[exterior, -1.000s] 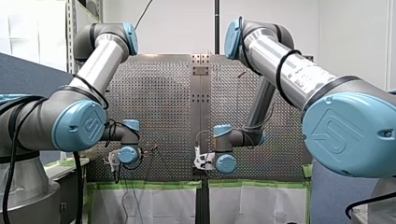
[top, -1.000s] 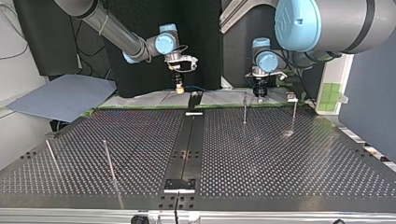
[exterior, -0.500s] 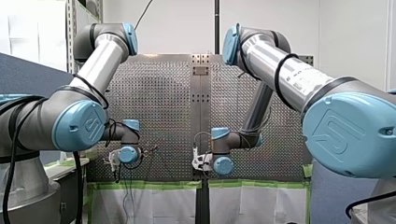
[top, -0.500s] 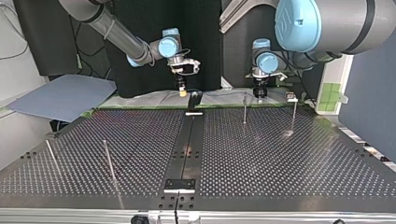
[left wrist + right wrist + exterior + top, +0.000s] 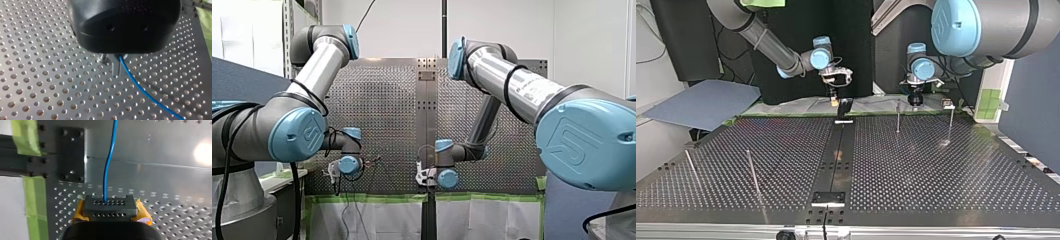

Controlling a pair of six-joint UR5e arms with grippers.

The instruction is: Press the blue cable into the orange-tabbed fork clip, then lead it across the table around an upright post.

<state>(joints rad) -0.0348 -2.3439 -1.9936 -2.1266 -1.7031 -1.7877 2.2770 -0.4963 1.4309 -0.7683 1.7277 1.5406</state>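
In the left wrist view the blue cable (image 5: pixel 147 96) comes out from between my left gripper's (image 5: pixel 117 67) metal fingers, which are shut on it, and trails over the perforated table. My right gripper (image 5: pixel 107 206), with yellow pads, is held wide around a dark block with two rows of holes, from which the same blue cable (image 5: pixel 110 160) runs straight ahead of it over a bare plate. In the top view my right gripper (image 5: pixel 835 99) hangs just beside a black bracket (image 5: pixel 844 108) on the centre strip. My left gripper (image 5: pixel 914 100) hangs at the far edge near an upright post (image 5: pixel 897 116). I cannot make out an orange-tabbed clip.
More thin posts stand on the table: one at the top view's right (image 5: pixel 950 121) and two at its left (image 5: pixel 752 172), (image 5: pixel 691 169). Green tape (image 5: pixel 33 202) lines the table's edge. A grey sheet (image 5: pixel 703 102) lies off the table's far left corner.
My right arm has swung its gripper toward the top view's right and slightly down, ending next to the black bracket. My left gripper has stayed in place.
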